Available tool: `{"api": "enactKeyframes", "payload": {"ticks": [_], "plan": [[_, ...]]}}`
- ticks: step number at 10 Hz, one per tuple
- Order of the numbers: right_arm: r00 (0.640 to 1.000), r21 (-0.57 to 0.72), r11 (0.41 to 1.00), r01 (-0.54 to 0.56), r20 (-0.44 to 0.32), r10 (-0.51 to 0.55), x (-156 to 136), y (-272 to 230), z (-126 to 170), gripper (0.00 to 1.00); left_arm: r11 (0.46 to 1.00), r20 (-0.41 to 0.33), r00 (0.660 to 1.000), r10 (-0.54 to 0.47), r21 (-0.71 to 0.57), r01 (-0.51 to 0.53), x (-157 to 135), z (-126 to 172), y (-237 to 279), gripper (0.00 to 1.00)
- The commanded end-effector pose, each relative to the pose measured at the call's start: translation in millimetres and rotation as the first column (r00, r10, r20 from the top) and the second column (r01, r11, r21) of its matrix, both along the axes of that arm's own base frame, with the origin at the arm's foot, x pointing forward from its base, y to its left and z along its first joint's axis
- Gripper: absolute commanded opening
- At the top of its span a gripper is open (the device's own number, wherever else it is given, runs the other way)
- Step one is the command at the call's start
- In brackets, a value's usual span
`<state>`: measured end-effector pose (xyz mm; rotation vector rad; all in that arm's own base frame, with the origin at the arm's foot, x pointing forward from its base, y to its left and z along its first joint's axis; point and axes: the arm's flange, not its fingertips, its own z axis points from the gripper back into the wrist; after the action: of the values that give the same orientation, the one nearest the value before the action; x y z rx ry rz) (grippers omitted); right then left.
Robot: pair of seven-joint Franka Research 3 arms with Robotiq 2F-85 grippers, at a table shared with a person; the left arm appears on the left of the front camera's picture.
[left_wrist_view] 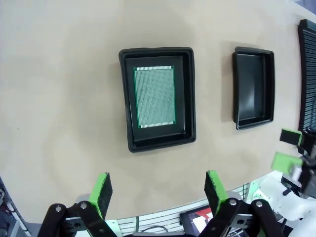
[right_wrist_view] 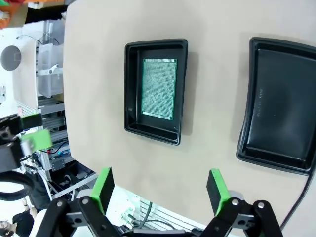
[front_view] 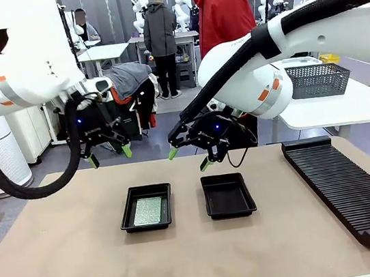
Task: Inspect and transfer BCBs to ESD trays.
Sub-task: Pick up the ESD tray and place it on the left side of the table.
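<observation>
Nearest you, bare tan mat (front_view: 73, 271) runs the full width of the front edge, so there's free room all along it. Just past it, two black ESD trays sit side by side, with an open strip of mat between them. One BCB (front_view: 147, 210) lies flat on the floor of the left tray (front_view: 127, 219), clear of the rim all round. The right tray (front_view: 228, 198) shows a bare floor.

Both grippers hang in the air beyond the trays. Your left gripper (front_view: 110, 156) hovers past the left tray, fingers spread wide with nothing between them. Your right gripper (front_view: 189, 159) hovers past the right tray, tilted, just as wide and empty.

Out to the right, the long ribbed rack (front_view: 346, 184) lies along the mat's edge, well apart from the right tray. Further back, a mesh basket (front_view: 318, 80) sits on a white table (front_view: 346, 109), and a person in a red jacket (front_view: 223, 16) stands at the far side.
</observation>
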<state>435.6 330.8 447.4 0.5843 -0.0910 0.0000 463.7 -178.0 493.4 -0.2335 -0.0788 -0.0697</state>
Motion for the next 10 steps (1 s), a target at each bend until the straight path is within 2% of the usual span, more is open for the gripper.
{"api": "enactKeyframes", "payload": {"ticks": [1,8,10], "plan": [[1.0,-0.03,0.999,0.013,-0.004,-0.013,0,7,1,1.0,0.998,0.005,1.0,0.02,0.054,-0.021,9,-21,-11,1.0],[1.0,-0.03,0.999,0.013,-0.004,-0.013,0,7,1,1.0,0.984,-0.028,0.999,0.023,0.177,-0.018,31,-98,-19,1.0],[1.0,-0.03,0.999,0.013,-0.004,-0.013,0,7,1,1.0,0.975,0.007,1.0,0.024,0.219,-0.025,38,-116,-18,1.0]]}}
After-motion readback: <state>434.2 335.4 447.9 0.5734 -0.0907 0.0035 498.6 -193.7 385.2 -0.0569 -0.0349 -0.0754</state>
